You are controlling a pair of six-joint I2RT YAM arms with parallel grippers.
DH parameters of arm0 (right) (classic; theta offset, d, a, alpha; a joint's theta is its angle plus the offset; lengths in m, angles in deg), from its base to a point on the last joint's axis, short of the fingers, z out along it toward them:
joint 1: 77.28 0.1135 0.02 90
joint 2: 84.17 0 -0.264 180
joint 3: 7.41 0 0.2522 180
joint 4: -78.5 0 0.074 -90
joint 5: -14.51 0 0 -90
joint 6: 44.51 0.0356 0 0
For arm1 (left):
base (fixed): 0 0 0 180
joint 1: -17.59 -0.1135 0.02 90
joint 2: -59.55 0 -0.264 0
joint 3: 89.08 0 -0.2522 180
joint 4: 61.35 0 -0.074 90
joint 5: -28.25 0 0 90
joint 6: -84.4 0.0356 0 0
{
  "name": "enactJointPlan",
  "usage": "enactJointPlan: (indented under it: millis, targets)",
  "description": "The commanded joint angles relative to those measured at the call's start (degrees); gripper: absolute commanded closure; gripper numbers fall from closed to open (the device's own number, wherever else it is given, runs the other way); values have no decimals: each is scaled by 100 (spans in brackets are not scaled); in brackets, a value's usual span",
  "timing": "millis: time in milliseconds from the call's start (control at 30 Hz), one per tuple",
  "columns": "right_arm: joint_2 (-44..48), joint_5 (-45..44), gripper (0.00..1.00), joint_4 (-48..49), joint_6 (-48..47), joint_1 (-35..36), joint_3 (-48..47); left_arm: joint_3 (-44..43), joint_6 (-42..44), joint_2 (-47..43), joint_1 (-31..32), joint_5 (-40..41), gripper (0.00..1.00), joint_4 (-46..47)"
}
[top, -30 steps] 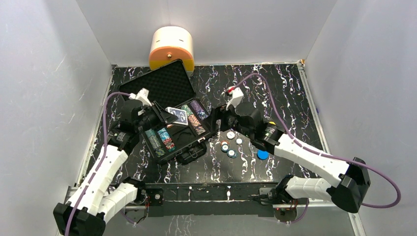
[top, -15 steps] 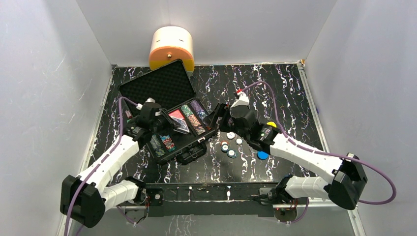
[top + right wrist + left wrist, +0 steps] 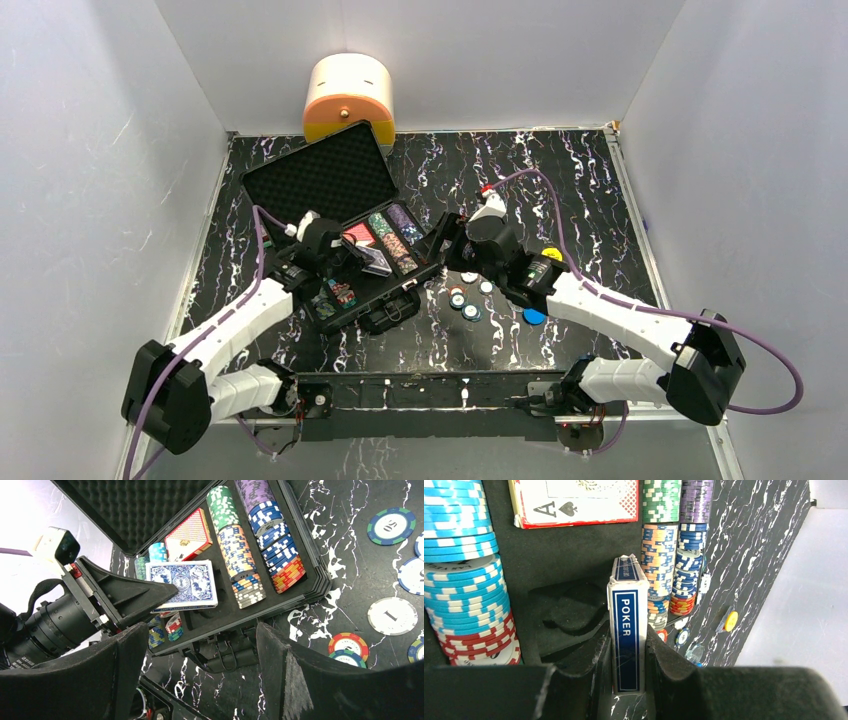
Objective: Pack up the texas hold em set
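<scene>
Overhead view: the case [image 3: 335, 178] lies open on the left half of the table [image 3: 560, 180], lid back, with chip rows [image 3: 395, 238] and a red deck [image 3: 357, 234] seated in the tray. The left gripper [image 3: 352, 258] stands over the tray's middle, clamped on a blue deck [image 3: 374, 260]. The right gripper [image 3: 447, 250] hovers at the case's right edge, holding nothing. Loose chips [image 3: 468, 298], a blue disc [image 3: 534, 316] and a yellow disc [image 3: 551, 254] lie on the table to the right of the case. Left wrist view: the fingers [image 3: 586, 667] pinch the blue deck by its broad faces, seen edge-on. It hangs just beside an empty slot [image 3: 566, 617] in the foam, near the red deck. Right wrist view: the jaws stand wide apart with nothing between them, looking down on the case front and the loose chips. Assessment: the step in hand is seating the blue deck. Packing is judged partway, with chips and discs outstanding and the lid open. The next move calls for bringing the deck flat over the slot, lowering it squarely, then letting go; a skewed entry could catch the foam edge. Against the frame a second earlier: the left arm has come down and carried the deck off the red deck, now uncovered; the right arm has barely shifted.
</scene>
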Motion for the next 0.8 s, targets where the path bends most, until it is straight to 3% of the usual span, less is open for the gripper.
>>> enactJointPlan:
  millis: [0, 267, 667, 767]
  targets:
    - [63, -103, 14, 293, 27, 18, 7, 224, -235, 20, 36, -5, 100, 493]
    - [40, -277, 13, 63, 104, 18, -52, 567, -515, 162, 82, -338, 100, 752]
    - [-144, -229, 13, 57, 207, 12, -38, 1113, -703, -838, 144, -326, 100, 205]
    - [-155, -225, 14, 67, 172, -4, -62, 1335, -489, -647, 142, -50, 100, 1181]
